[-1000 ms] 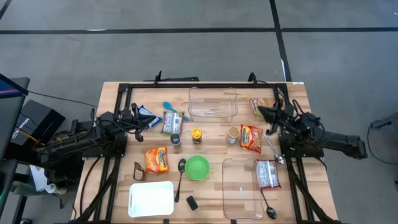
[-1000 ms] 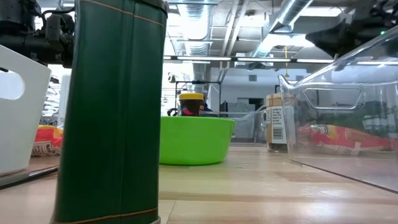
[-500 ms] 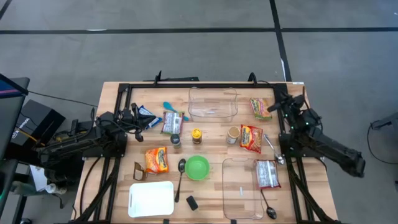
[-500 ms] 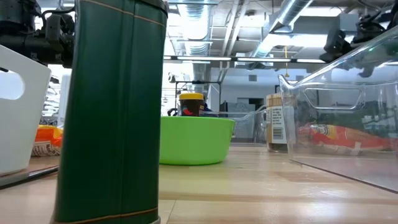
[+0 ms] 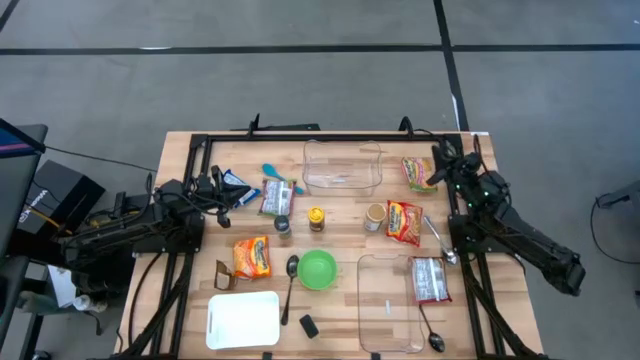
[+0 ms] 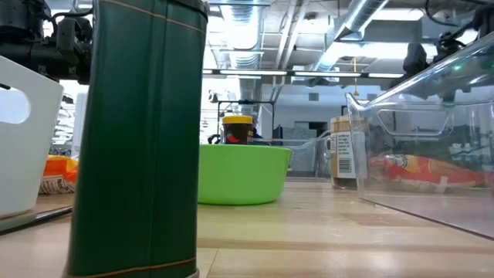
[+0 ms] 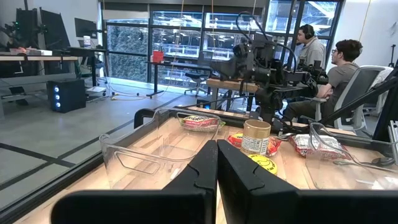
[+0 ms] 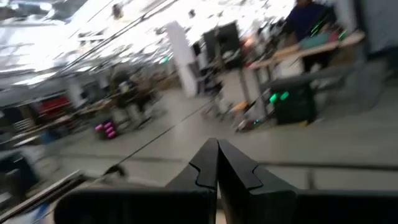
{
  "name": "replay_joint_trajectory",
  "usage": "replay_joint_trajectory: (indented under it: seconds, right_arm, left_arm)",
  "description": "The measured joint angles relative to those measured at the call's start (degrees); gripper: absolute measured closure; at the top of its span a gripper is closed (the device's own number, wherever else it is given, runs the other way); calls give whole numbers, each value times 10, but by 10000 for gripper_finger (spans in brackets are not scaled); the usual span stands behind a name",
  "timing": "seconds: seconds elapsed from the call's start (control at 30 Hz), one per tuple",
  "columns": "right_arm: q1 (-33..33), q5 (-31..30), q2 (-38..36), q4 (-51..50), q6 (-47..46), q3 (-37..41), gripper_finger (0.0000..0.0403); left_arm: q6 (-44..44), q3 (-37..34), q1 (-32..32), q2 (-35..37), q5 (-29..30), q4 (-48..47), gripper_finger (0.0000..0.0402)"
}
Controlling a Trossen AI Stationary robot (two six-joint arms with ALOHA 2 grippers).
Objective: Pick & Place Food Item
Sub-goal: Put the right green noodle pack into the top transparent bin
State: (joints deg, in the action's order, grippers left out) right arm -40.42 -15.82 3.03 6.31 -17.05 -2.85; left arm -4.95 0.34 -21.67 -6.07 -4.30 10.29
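A crinkly red-and-yellow noodle packet (image 5: pixel 417 172) lies flat at the far right of my slatted wooden desk (image 5: pixel 340 300), beside a clear rectangular plastic bin (image 5: pixel 342 166). My right fingers (image 5: pixel 441 167), pressed together, hover just beside it. My left fingers (image 5: pixel 222 189), also together, wait at the left edge.

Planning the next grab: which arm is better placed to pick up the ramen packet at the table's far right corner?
Right, likely. The right gripper is beside the ramen packet, while the left gripper waits across the table.
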Motion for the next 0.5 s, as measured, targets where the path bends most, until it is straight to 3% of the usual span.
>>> replay_joint_trajectory:
  seconds: [0.3,0.5]
  right_arm:
    - [20,73,0,-110,0,0,403]
    - [36,100,4,-112,50,-1,403]
  left_arm:
    - [0,0,0,0,0,0,401]
    - [0,0,0,0,0,0,401]
